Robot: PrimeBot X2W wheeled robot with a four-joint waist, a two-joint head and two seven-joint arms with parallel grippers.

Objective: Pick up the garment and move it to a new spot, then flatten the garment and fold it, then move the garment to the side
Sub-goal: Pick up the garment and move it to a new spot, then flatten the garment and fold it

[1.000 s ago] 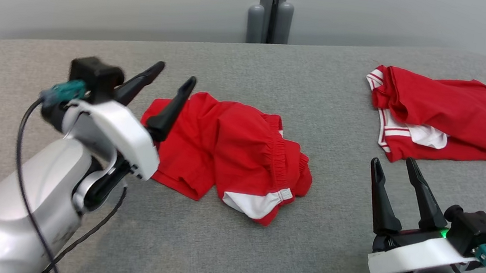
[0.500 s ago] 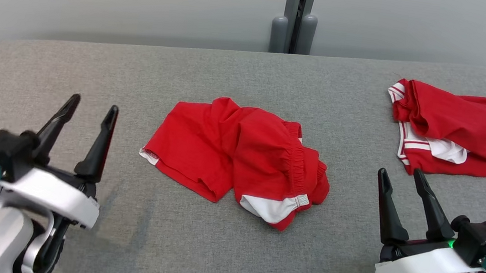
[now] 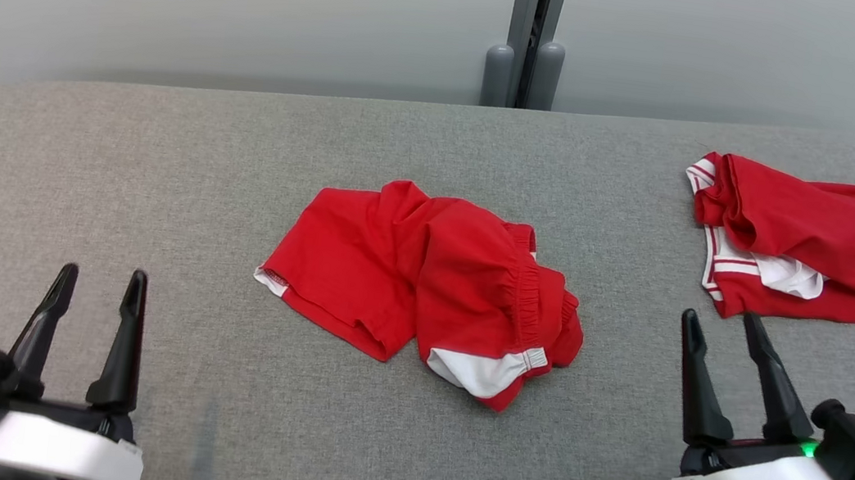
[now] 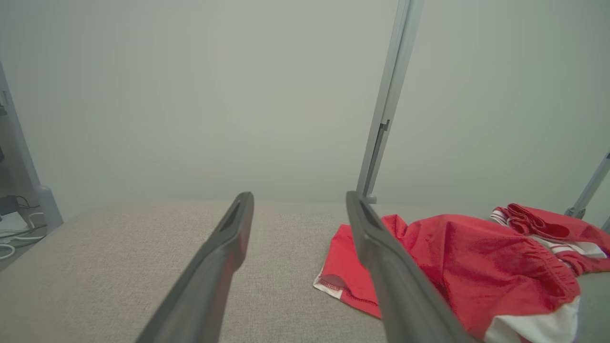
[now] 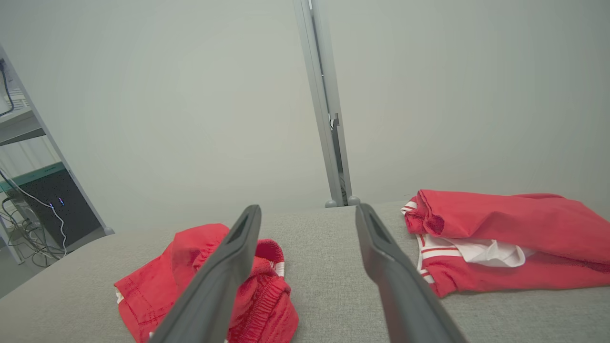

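Note:
A crumpled red garment [image 3: 422, 281] with white trim, shorts by their elastic waistband, lies in the middle of the grey padded table [image 3: 158, 155]. The left wrist view has it [image 4: 452, 257] to the right of my fingers, and the right wrist view has it [image 5: 162, 286] at the lower left. My left gripper [image 3: 101, 275] [image 4: 299, 196] stands open at the near left, well clear of the cloth, with nothing between its fingers. My right gripper [image 3: 720, 317] [image 5: 307, 208] is open and empty at the near right.
A second red garment [image 3: 816, 233] [image 5: 500, 214] [image 4: 538, 221] with white stripes lies bunched at the table's far right, just beyond my right gripper. A grey post [image 3: 536, 31] stands against the pale wall behind the table. Shelving with cables [image 5: 28, 200] is off to the left.
My left arm has drawn back from the middle garment's left edge to the near left, open and empty. The head camera has also shifted. The right gripper has held its place.

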